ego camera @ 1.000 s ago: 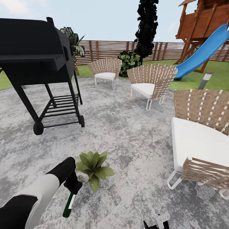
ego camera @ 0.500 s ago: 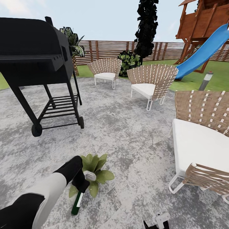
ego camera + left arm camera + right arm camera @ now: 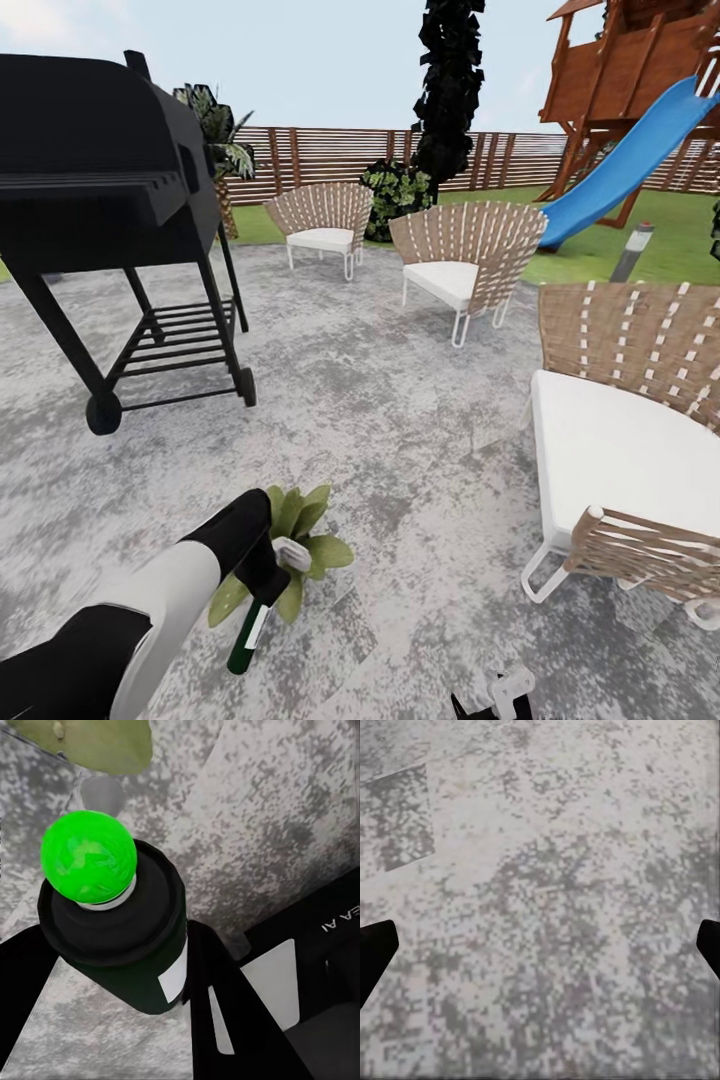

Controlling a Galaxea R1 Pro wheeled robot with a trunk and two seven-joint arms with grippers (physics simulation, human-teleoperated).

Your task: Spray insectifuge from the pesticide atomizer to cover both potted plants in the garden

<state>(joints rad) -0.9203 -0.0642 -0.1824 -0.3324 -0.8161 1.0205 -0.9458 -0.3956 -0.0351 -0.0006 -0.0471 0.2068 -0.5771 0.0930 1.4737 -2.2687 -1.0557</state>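
R gripper (image 3: 497, 697) at the bottom edge of the head view, low over the patio (image 3: 400, 420); in the R wrist view its fingers (image 3: 375, 952) sit far apart at both edges of that frame, spread wide, nothing between them but mottled grey paving.

L gripper (image 3: 262, 578) clamps the pesticide atomizer (image 3: 246, 636): fingers closed on the dark green body, white stripe showing, pale grey part of the gripper up beside the leaves, bottle tilted base-down toward the robot. L wrist view looks along the bottle (image 3: 120, 937), bright green round top toward the camera, black fingers (image 3: 225, 1020) on both sides.

Potted plant (image 3: 300, 540) just beyond the L gripper, on the patio, gripper touching or overlapping its leaves; cannot tell which. No specks discernible on leaves.

Further out: black grill (image 3: 110, 200) at L, woven chair w/ white cushion (image 3: 620, 440) at R, two more chairs (image 3: 460, 260) mid-distance, then lawn, blue slide (image 3: 620, 160), slatted fence (image 3: 330, 160).
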